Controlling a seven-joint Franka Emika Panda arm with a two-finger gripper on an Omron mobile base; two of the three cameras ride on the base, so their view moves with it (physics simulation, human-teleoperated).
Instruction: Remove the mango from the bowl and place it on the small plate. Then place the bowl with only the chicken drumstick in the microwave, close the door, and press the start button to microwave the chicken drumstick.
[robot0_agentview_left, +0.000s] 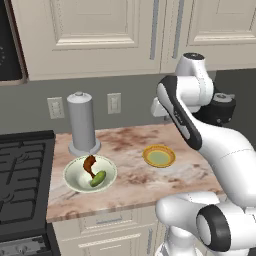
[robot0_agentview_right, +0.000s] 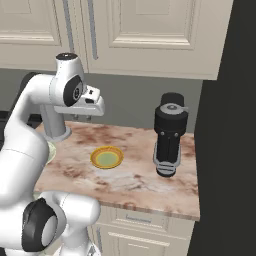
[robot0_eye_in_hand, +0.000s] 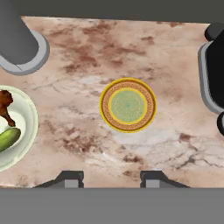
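The off-white bowl (robot0_agentview_left: 75, 181) sits on the counter left of centre. It holds the green mango (robot0_agentview_left: 98, 178) and the brown chicken drumstick (robot0_agentview_left: 90, 164). To its right lies the small plate (robot0_agentview_left: 159, 156), yellow-rimmed and bare. My gripper (robot0_eye_in_hand: 111, 180) hangs high above the counter, open, with nothing between its fingers. In the hand view the small plate (robot0_eye_in_hand: 127, 105) lies straight ahead, and the bowl (robot0_eye_in_hand: 27, 114) with the mango (robot0_eye_in_hand: 6, 139) and the drumstick (robot0_eye_in_hand: 5, 105) is at the left edge. A black corner of the microwave (robot0_agentview_left: 9, 45) shows at the upper left; its door is out of view.
A grey upright cylinder (robot0_agentview_left: 82, 124) stands just behind the bowl. A black appliance (robot0_agentview_right: 170, 135) stands at the counter's right end beside a dark wall. A black stove (robot0_agentview_left: 22, 175) adjoins the counter on the left. Cabinets hang above.
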